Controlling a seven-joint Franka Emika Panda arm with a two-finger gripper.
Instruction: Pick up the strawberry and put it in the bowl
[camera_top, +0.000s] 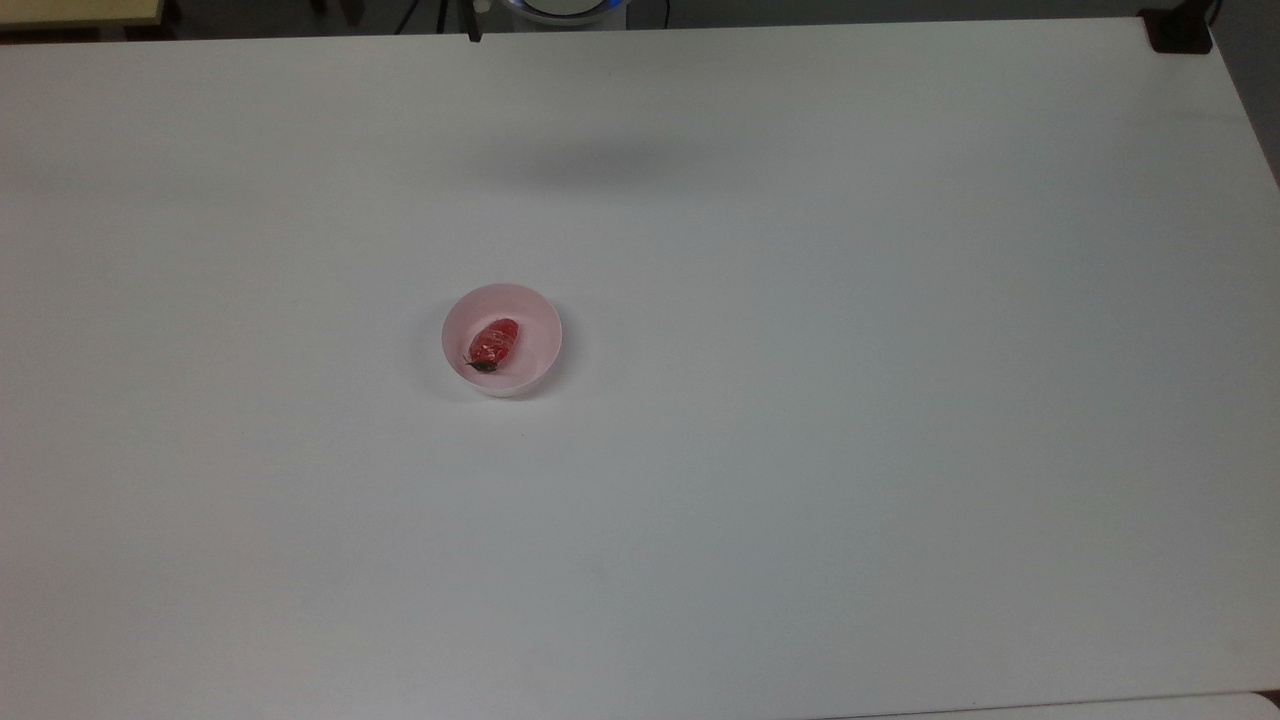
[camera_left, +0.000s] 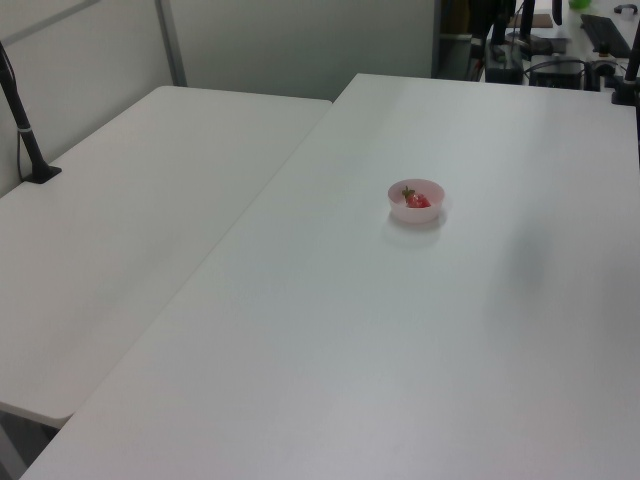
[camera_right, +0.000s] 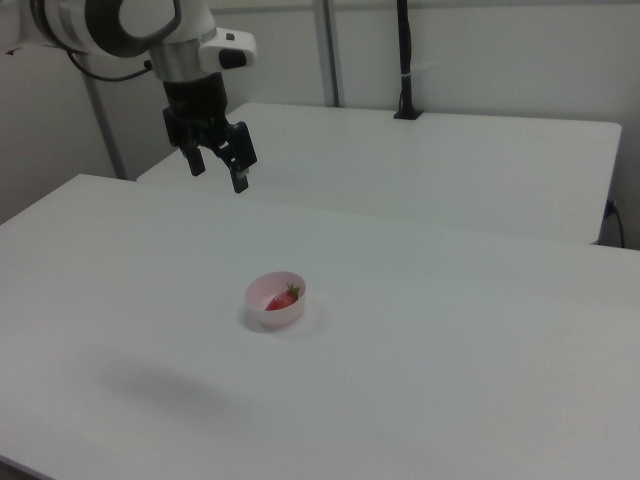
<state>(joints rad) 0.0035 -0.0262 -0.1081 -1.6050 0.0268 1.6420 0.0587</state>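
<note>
resting in bowl (camera_top: 530, 318): strawberry (camera_top: 495, 341).

The place looked like a robotics lab or test room. A broad, plain white worktop (camera_top: 800, 400) stood edge to edge with a second white table (camera_left: 130, 220), both nearly bare. Black poles (camera_right: 405, 60) were clamped upright at the table edges, one (camera_left: 22, 125) with a cable running down it. Pale partition walls (camera_right: 500, 60) closed off the space, and a white robot arm (camera_right: 130, 25) hung over the worktop. Cables and dark equipment (camera_left: 560, 40) crowded the far end in the left view.
</note>
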